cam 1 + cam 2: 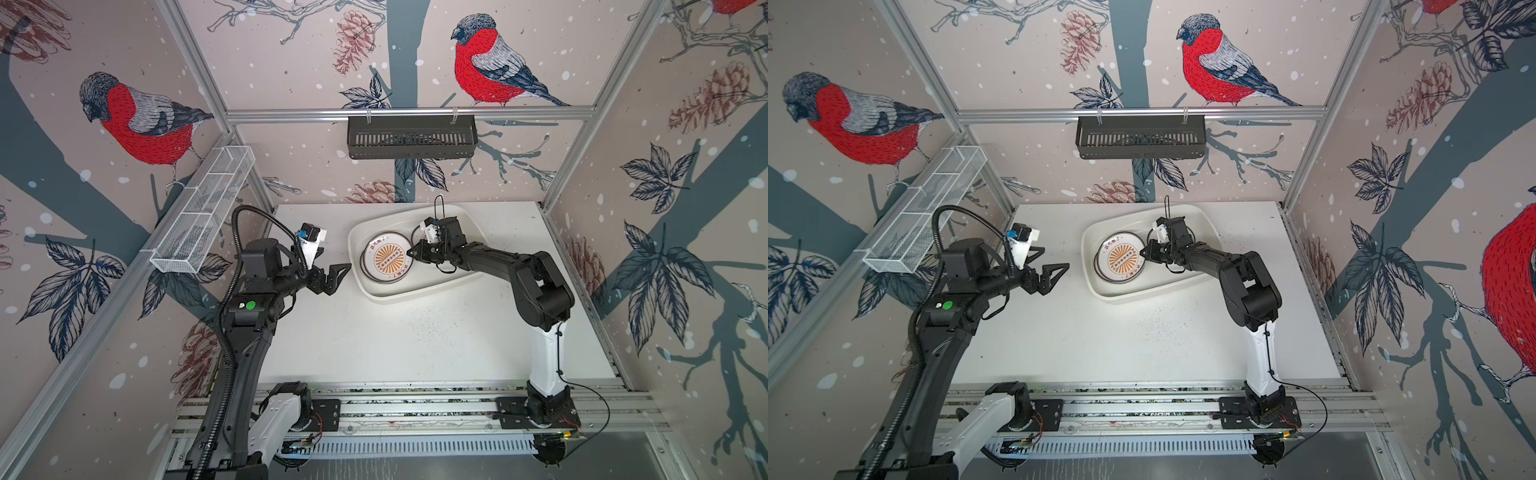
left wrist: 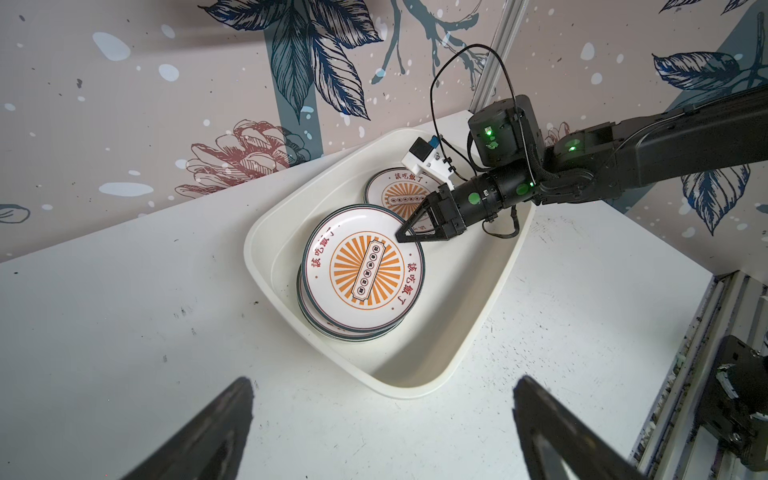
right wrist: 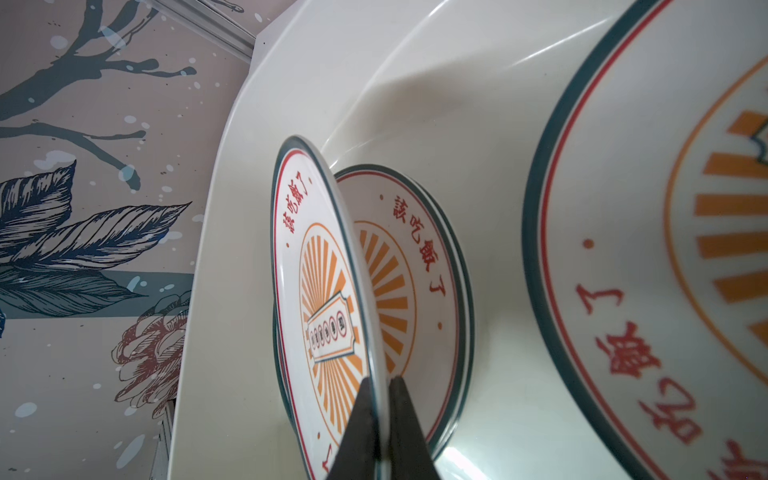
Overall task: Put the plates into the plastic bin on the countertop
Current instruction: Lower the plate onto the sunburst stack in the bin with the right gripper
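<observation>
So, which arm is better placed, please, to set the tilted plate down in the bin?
Probably right: the right end effector is shut on the rim of the tilted plate inside the plastic bin. The left end effector is open, outside it, above the countertop.

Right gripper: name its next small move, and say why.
Probably open the jaws and let go: the right gripper pinches the rim of a sunburst plate that already sits, slightly tilted, over the stack inside the plastic bin.
</observation>
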You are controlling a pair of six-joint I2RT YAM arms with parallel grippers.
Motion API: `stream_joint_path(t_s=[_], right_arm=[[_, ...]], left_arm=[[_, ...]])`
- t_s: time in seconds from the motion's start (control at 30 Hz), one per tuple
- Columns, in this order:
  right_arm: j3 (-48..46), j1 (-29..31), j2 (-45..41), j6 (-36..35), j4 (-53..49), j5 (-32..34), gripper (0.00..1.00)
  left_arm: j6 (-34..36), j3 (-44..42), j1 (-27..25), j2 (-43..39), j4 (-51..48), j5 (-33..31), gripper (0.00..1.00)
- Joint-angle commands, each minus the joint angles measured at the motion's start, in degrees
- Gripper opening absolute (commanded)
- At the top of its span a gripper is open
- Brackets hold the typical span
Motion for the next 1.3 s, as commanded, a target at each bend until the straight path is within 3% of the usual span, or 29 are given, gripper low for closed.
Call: stream_joint_path(t_s=[0.0, 1.27], right_arm=[[0.9, 0.2, 0.5, -0.5, -1.0, -0.6, 0.1], [2.1, 0.3, 1.1, -2.9, -5.8, 0.5, 0.22]], left_arm=[[0.1, 0.1, 0.2, -0.2, 1.6, 1.6, 0.96], [-0.2, 0.0, 0.2, 0.4, 1.7, 2.9, 0.97]])
